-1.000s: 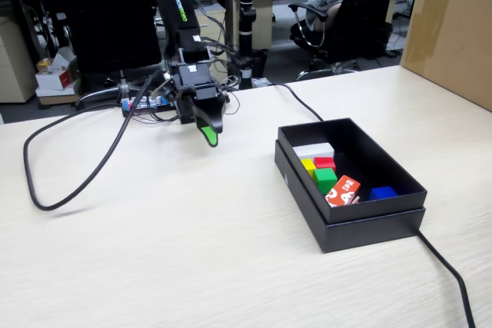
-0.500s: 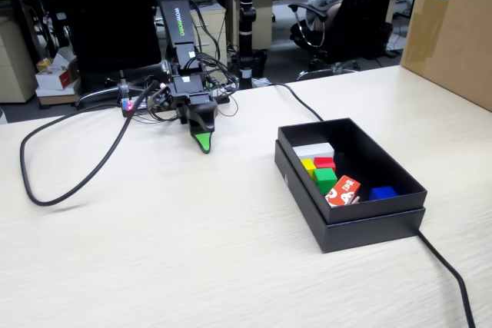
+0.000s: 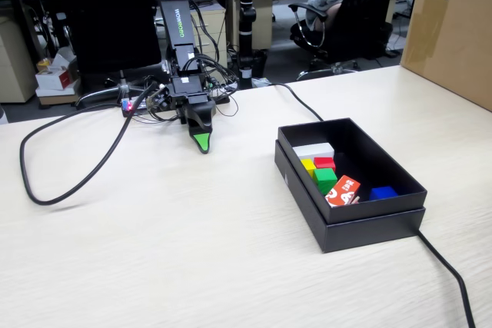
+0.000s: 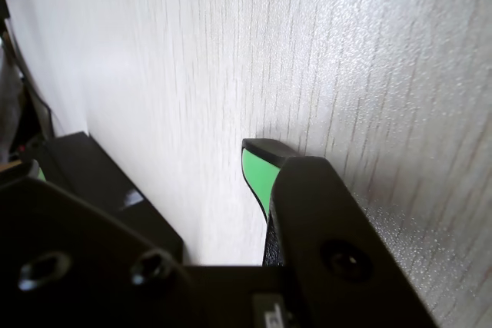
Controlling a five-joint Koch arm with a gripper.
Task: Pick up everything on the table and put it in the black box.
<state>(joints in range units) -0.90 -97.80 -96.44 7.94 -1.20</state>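
Above the table [image 3: 154, 228], gripper [image 3: 201, 144] tip-down.

The surface [image 3: 192, 251] looks like pale wood with fine lines running through it, and it is smooth with a soft shine. The black box [image 3: 361, 228] looks like dull, matt cardboard. Inside it, the green cube [image 3: 325, 176], the yellow cube [image 3: 307, 165] and the red cube [image 3: 324, 162] have plain, smooth faces. The printed packet [image 3: 343, 190] beside them looks a bit glossy. The gripper [image 3: 201, 142] is hard black plastic, smooth and slightly shiny, with a bright green pad [image 4: 257, 174] on one tip. The big carton [image 3: 453, 32] is plain brown cardboard. The cable [image 3: 69, 182] looks like black rubber.
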